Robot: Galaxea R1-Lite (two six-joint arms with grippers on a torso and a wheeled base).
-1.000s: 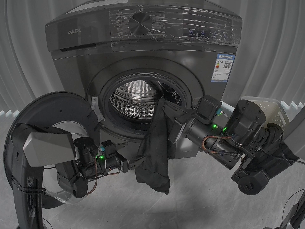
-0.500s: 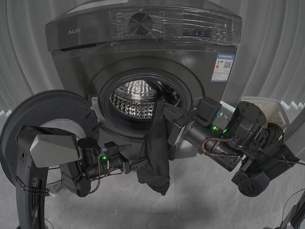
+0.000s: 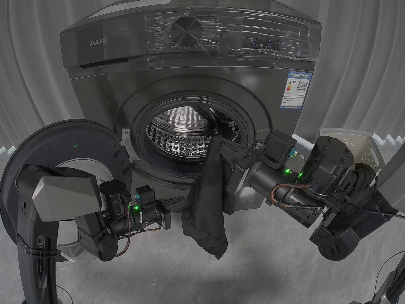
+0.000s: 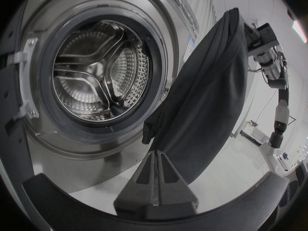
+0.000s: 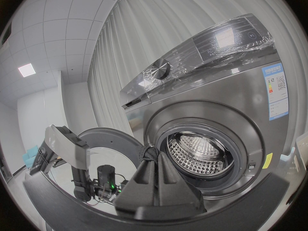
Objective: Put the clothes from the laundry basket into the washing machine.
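Black and limp, the garment (image 3: pixel 206 207) hangs from the right gripper (image 3: pixel 218 142), whose fingers are clamped on a bunched top fold at the lower right of the washing machine (image 3: pixel 190 77) opening. In the right wrist view the fingers are pressed together with a knot of the cloth (image 5: pixel 148 152) pinched at the right gripper's (image 5: pixel 156 159) tips. The rest of the garment drops in front of the machine's lower panel, outside the drum (image 3: pixel 181 132), with its hem hanging above the floor (image 3: pixel 270 254).

The main change is on the left side. A second ago the left gripper (image 3: pixel 179 199) was open, with its tips at the cloth's left edge, drawing that side outward. Now it sits just beside the garment. Its fingers are closed on each other with nothing between them — the left wrist view shows the two fingers of the left gripper (image 4: pixel 156 154) meeting in a single seam, with the dark cloth (image 4: pixel 205 97) beyond them. The garment's left side now falls straighter.

The right gripper has shifted slightly down and to the right along the rim. The door (image 3: pixel 71 144) stands swung open to the left — the steel drum (image 4: pixel 96 71) holds no clothing that can be seen.
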